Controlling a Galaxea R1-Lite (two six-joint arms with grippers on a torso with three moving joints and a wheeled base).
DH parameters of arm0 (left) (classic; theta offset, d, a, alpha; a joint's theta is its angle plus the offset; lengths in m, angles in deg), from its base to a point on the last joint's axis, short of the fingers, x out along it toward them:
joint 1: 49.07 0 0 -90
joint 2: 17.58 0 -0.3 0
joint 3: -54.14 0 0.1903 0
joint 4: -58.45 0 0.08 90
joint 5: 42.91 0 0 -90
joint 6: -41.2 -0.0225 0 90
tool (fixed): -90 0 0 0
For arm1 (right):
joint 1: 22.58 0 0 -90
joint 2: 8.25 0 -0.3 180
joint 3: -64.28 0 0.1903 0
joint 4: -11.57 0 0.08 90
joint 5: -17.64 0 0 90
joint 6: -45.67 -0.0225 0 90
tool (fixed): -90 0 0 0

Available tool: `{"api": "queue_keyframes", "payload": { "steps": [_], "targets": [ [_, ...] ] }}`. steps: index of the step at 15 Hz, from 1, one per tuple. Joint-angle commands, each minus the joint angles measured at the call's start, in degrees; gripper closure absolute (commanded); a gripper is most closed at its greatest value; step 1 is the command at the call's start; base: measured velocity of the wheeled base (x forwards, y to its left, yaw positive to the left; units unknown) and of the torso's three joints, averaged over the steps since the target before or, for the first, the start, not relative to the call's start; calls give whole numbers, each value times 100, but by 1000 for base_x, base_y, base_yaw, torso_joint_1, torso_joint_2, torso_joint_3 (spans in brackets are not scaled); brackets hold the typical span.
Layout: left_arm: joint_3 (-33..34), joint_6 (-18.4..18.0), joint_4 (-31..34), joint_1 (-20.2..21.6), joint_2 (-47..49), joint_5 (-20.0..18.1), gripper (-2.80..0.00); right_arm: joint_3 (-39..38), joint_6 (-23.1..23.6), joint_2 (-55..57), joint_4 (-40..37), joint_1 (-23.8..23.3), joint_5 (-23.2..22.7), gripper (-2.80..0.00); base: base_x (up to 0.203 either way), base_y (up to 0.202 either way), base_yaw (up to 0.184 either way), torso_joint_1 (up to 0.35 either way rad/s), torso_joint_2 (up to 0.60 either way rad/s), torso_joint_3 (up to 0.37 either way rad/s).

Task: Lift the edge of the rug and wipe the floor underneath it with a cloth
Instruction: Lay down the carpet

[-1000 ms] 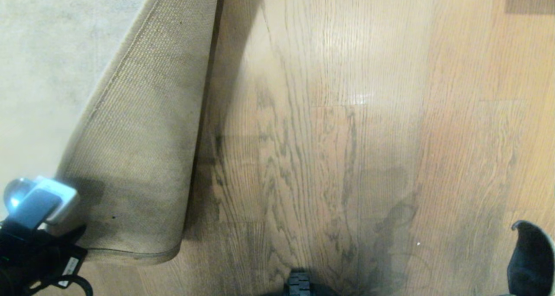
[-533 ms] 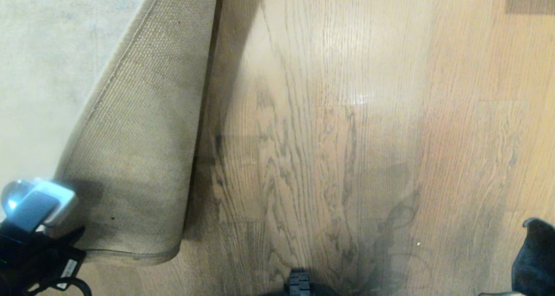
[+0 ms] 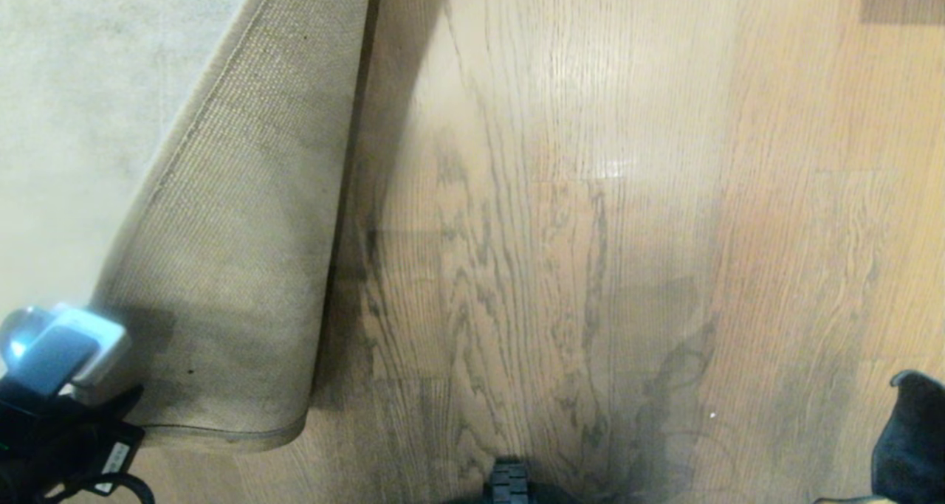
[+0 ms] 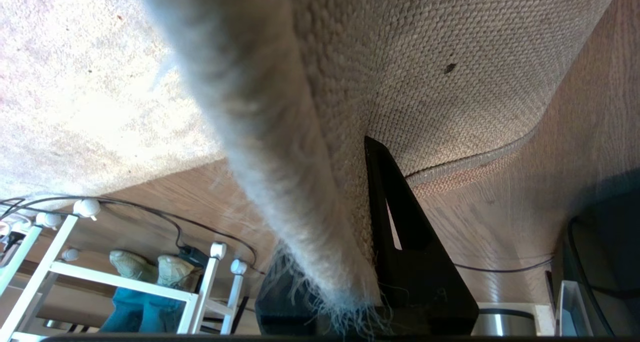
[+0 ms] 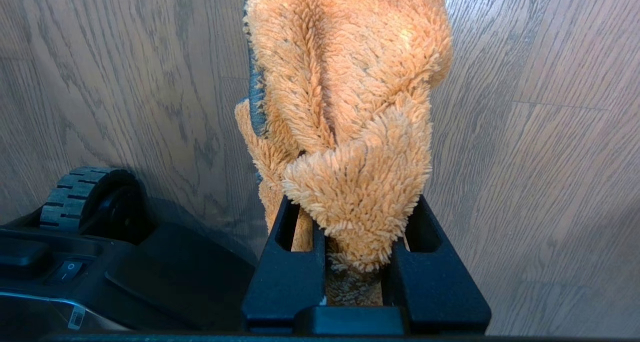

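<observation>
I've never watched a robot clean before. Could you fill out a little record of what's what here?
rug edge: folded back, woven backing up, clamped in the left tool
floor: wood planks, bared beside the fold
cloth: fuzzy orange, hanging from the right tool, which is shut on it
right tool position: low right in the head view, off the bared strip
wiping: not under way

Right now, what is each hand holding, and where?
Left hand pinches the rug edge, folded back. Right hand grips the cloth by one bunched end.
</observation>
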Motion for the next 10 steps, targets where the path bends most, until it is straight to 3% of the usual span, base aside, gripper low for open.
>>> {"api": "queue_keyframes", "payload": {
  "steps": [1,10],
  "targets": [
    [8,-14,-4,-1,-25,3,0,1,5,22,-3,1,-3,0,0,0,0,0,0,0],
    [17,-6,17,8,-83,3,0,1,5,22,-3,1,-3,0,0,0,0,0,0,0]
  ]
}}
